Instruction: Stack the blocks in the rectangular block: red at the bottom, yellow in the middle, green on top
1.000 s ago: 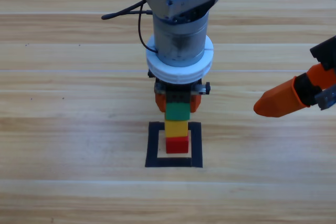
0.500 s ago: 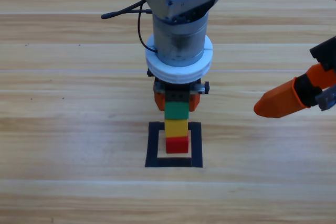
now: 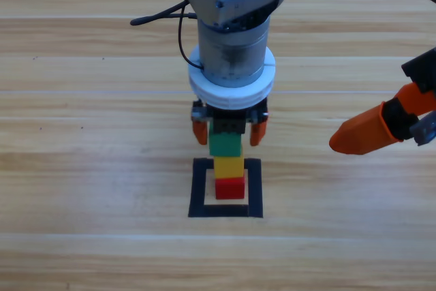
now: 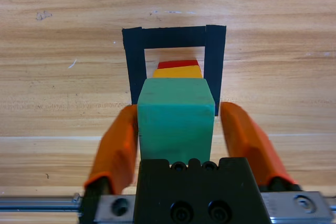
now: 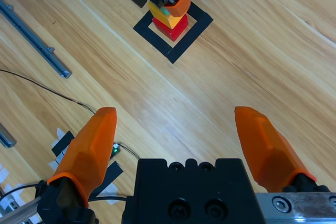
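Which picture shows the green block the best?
The left wrist view: the green cube fills the middle, sitting on the yellow cube between the left gripper's open jaws. The high view shows only its front face under the arm. The right wrist view shows just a tiny sliver far away.

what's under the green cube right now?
The small yellow cube, resting on the small red cube inside the black tape rectangle. The wood under the stack is covered. Open left gripper flanks the green cube.

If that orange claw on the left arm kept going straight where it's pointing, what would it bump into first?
Probably the green cube, which sits between the open jaws of the left end effector, atop the yellow cube. Depth is unclear, but the end effector's black body looks likely to meet it first.
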Controlling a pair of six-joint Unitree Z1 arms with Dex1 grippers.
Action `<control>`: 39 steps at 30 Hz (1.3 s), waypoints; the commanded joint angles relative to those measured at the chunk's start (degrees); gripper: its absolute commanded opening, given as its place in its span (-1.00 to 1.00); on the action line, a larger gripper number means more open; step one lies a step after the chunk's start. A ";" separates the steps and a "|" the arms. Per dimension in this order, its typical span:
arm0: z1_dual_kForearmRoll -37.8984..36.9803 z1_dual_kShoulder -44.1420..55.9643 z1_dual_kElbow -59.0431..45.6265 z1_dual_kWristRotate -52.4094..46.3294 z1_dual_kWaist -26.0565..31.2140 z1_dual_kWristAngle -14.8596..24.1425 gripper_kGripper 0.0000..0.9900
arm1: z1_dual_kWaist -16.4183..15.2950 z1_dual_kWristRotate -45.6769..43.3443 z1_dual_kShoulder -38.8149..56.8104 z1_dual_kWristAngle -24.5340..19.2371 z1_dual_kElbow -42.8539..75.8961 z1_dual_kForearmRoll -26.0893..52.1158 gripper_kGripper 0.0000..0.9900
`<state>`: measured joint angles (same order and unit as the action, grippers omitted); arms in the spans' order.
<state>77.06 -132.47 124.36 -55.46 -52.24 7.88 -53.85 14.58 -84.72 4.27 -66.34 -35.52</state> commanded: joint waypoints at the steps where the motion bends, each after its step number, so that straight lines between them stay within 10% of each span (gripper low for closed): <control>1: 0.37 -0.07 -0.52 -1.23 -1.03 0.74 0.84 | 1.73 -0.35 -2.91 0.57 0.77 -0.60 1.00; 11: 0.37 6.26 3.87 -2.20 -2.08 4.34 0.92 | 1.73 -2.19 -1.24 0.57 1.03 -0.51 1.00; 24: -1.74 35.79 -13.62 1.49 -3.49 24.11 1.00 | 1.73 -1.40 -5.11 -3.12 0.33 -0.16 1.00; 30: -27.49 63.65 -48.78 21.44 -3.40 26.14 1.00 | 1.73 -1.40 -4.40 -3.39 0.33 -0.25 1.00; 39: -47.18 88.44 -79.80 37.88 -3.22 22.97 1.00 | 1.73 -1.40 -4.40 -3.39 0.24 -0.16 1.00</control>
<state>37.35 -54.69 57.54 -21.60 -54.47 32.57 -53.79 13.21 -87.46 1.64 -66.35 -35.52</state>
